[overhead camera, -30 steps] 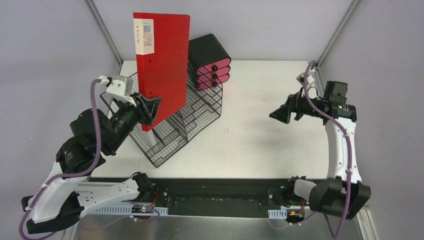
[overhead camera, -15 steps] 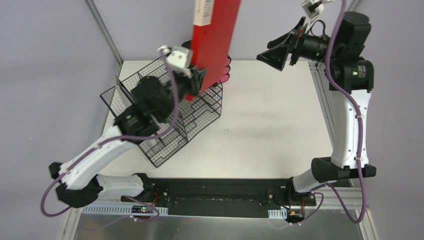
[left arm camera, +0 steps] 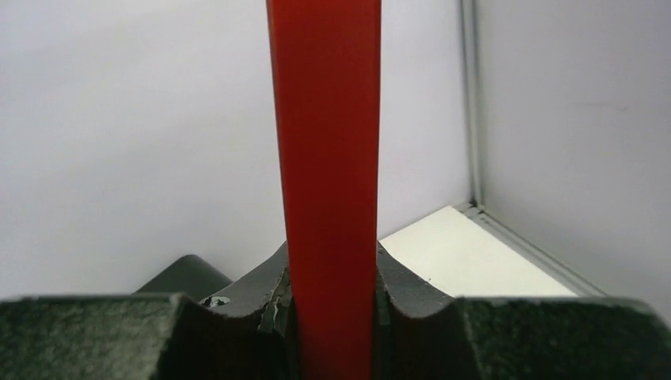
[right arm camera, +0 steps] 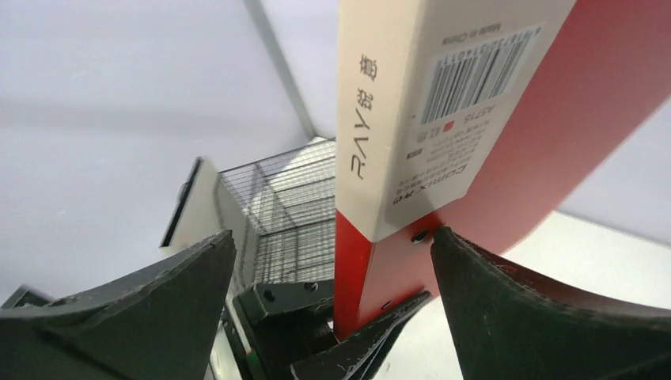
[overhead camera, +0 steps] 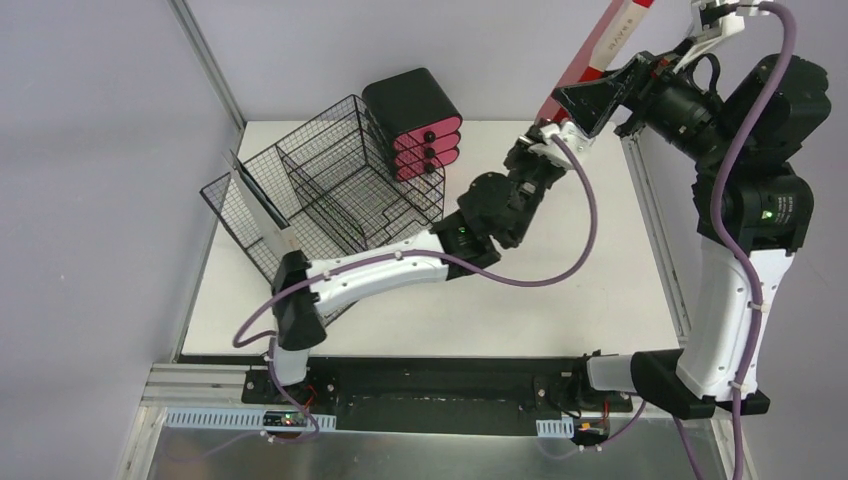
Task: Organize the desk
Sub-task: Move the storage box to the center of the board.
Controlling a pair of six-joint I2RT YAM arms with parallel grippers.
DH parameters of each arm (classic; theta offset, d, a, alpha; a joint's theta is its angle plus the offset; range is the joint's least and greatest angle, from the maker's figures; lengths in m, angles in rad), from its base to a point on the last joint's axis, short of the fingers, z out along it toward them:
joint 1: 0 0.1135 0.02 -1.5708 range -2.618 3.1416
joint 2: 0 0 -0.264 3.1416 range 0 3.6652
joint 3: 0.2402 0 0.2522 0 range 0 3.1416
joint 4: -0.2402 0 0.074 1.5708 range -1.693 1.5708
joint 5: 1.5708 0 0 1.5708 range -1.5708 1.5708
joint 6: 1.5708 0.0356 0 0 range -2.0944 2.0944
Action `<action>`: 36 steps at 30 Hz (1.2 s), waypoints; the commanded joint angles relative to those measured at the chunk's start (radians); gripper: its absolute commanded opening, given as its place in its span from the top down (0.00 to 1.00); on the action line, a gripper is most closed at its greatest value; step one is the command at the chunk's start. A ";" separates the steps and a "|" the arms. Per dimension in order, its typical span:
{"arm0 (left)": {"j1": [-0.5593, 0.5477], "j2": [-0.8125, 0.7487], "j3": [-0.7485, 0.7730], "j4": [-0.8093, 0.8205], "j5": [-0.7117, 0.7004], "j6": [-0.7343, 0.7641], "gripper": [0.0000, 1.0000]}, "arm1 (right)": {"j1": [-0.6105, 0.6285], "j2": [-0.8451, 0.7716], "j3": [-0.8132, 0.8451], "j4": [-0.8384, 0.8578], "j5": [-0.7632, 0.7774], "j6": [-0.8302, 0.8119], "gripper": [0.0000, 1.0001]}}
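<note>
While the left gripper (left arm camera: pixel 332 321) clamps the lower end of the red folder (overhead camera: pixel 588 52) between narrowly set jaws, the folder stands tilted in the air above the far right corner of the desk (overhead camera: pixel 560 270), clear of the white top. The right gripper (right arm camera: pixel 328 265) is spread wide with one finger on each side of the folder near its white label. It holds nothing. Its wrist view shows a clear gap on the left side, while on the right the finger sits close to the cover and contact cannot be judged.

The folder looks like stiff board with a smooth, probably slippery skin. If empty, it is likely light. Because it is tall and held only at its low end, it has leverage on the grip and could swing or slide. The firmest hold is probably across its thickness beside the spine, where the board is doubled, since a lone cover may flex. The wire rack (overhead camera: pixel 330 190) and drawers (overhead camera: pixel 415 115) sit at the desk's far left, well apart from the folder.
</note>
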 commanded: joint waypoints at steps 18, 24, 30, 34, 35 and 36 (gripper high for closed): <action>-0.075 0.338 0.230 0.372 -0.165 0.467 1.00 | 0.006 -0.102 -0.470 0.155 0.597 0.002 0.63; -0.074 0.343 0.210 0.336 -0.191 0.422 1.00 | -0.012 -0.105 -0.510 0.177 0.541 -0.036 1.00; -0.090 0.248 0.088 0.165 -0.191 0.232 0.48 | -0.075 -0.108 -0.538 0.195 0.440 -0.062 1.00; -0.125 0.097 -0.072 -0.085 -0.063 0.040 0.11 | -0.117 -0.114 -0.583 0.218 0.315 -0.092 1.00; -0.126 0.049 -0.103 -0.229 0.034 -0.027 0.10 | -0.140 -0.115 -0.599 0.223 0.276 -0.102 1.00; -0.123 -0.015 -0.128 -0.355 0.170 -0.091 0.10 | -0.154 -0.118 -0.613 0.229 0.233 -0.119 1.00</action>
